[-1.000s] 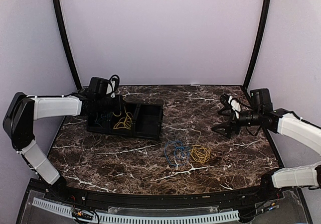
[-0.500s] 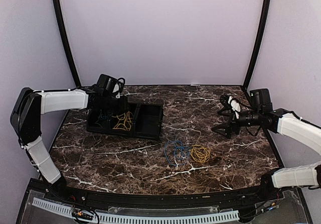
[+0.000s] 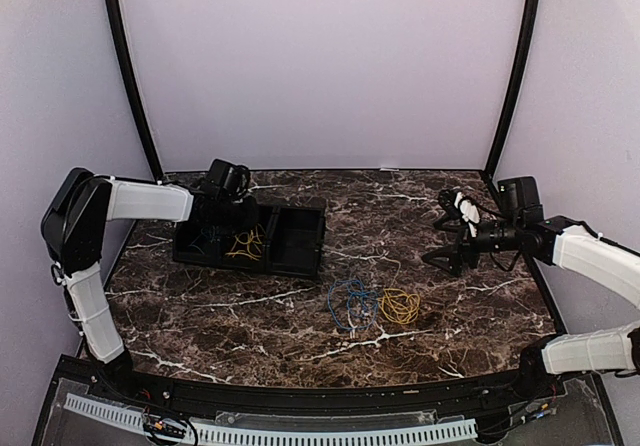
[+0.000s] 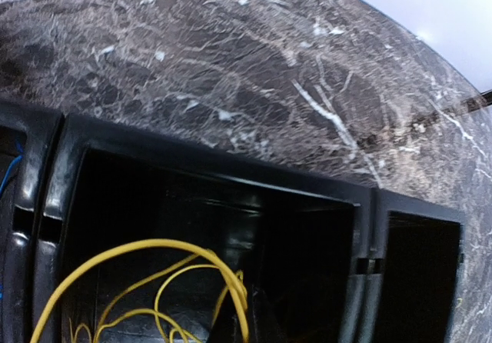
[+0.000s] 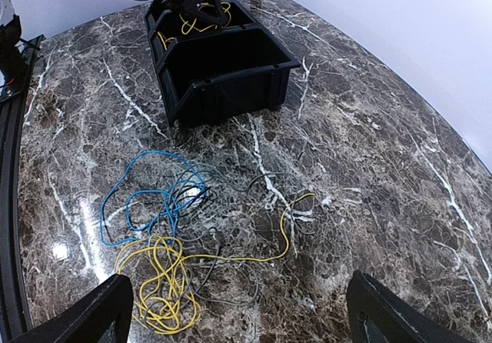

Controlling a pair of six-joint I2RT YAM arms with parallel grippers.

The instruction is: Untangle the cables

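On the marble table lies a tangle of cables: a blue cable [image 3: 349,301] [image 5: 152,197], a yellow cable [image 3: 400,307] [image 5: 157,291] and a thin dark cable [image 5: 231,181] threaded through both. Another yellow cable [image 3: 245,243] [image 4: 146,278] and a blue one [image 3: 208,236] lie in the black bin [image 3: 298,251]. My left gripper [image 3: 228,206] [image 4: 254,324] is shut, its dark tips inside the bin beside the yellow loop; I cannot tell whether they pinch it. My right gripper [image 3: 452,238] [image 5: 238,320] hovers wide open to the right of the tangle, holding nothing.
The black bin [image 5: 231,89] has several compartments, and the rightmost one [image 4: 419,281] looks empty. It stands at the back left of the table [image 3: 300,326]. Lilac walls and two black posts [image 3: 510,76] close in the back and sides.
My left arm has moved down, lowering its gripper into the bin. The right arm and the cables on the table have not moved.
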